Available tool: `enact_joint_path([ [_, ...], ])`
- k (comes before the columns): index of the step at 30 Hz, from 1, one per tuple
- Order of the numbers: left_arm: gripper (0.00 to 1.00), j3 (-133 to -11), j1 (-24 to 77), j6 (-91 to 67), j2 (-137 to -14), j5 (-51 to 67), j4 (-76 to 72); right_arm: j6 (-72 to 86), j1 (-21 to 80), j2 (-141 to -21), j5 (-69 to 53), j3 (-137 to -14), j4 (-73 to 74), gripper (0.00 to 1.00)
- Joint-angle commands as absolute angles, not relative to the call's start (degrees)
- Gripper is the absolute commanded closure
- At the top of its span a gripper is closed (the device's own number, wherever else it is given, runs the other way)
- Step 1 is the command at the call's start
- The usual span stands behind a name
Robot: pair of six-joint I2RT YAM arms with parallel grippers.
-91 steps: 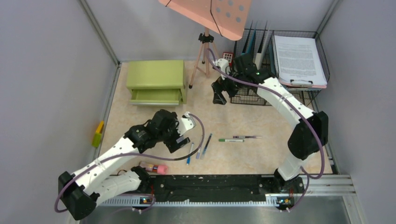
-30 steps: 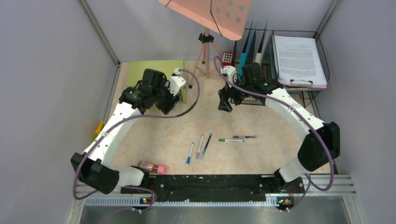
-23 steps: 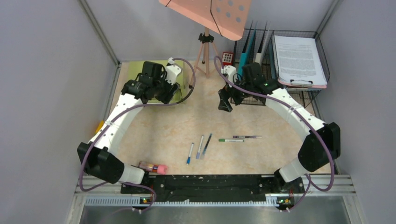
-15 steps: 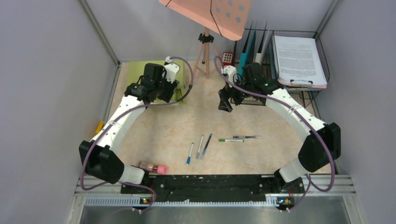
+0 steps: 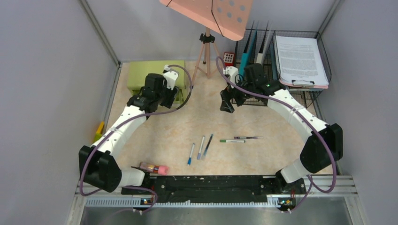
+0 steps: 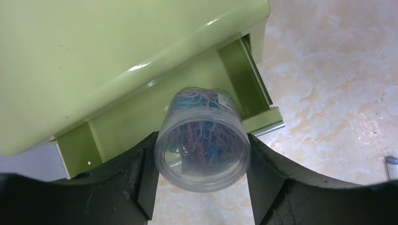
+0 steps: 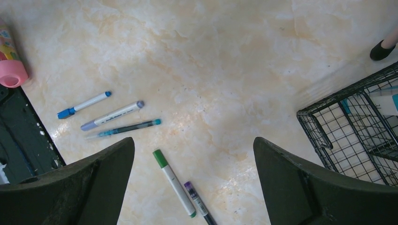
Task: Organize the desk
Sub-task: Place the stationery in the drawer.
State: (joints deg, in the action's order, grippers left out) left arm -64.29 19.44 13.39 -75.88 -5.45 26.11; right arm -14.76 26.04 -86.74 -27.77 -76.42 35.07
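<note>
Your left gripper (image 6: 202,174) clamps a clear jar (image 6: 202,140) of coloured loops (clips or bands, you cannot tell) over the open drawer (image 6: 136,119) of the green cabinet (image 6: 94,47), at 11 o'clock on the desk (image 5: 155,131). The jar hides only part of the drawer's inside. Your right gripper (image 7: 192,150) hangs spread wide and empty near the wire basket (image 7: 352,140) at 1 o'clock, with five pens (image 7: 112,115) toward 6 o'clock and a pink-capped item (image 7: 11,70) cut off at the edge of the right wrist view.
</note>
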Motion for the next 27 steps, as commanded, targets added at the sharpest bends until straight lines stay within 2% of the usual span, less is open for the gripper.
enact_joint_path([
  [1, 0.79, -63.3, 19.3, 11.7, -73.8, -6.1, 20.7, -14.5, 25.5, -84.0, -28.8, -75.7, 32.9, 0.04],
  [10, 0.80, -61.4, 19.3, 10.7, -71.0, -7.0, 16.6, -14.7, 25.5, -84.0, -28.9, -75.2, 32.6, 0.04],
  [27, 0.82, -49.9, 19.3, 13.0, -69.4, -7.5, 5.8, -14.9, 25.4, -84.5, -29.1, -74.7, 32.6, 0.05],
])
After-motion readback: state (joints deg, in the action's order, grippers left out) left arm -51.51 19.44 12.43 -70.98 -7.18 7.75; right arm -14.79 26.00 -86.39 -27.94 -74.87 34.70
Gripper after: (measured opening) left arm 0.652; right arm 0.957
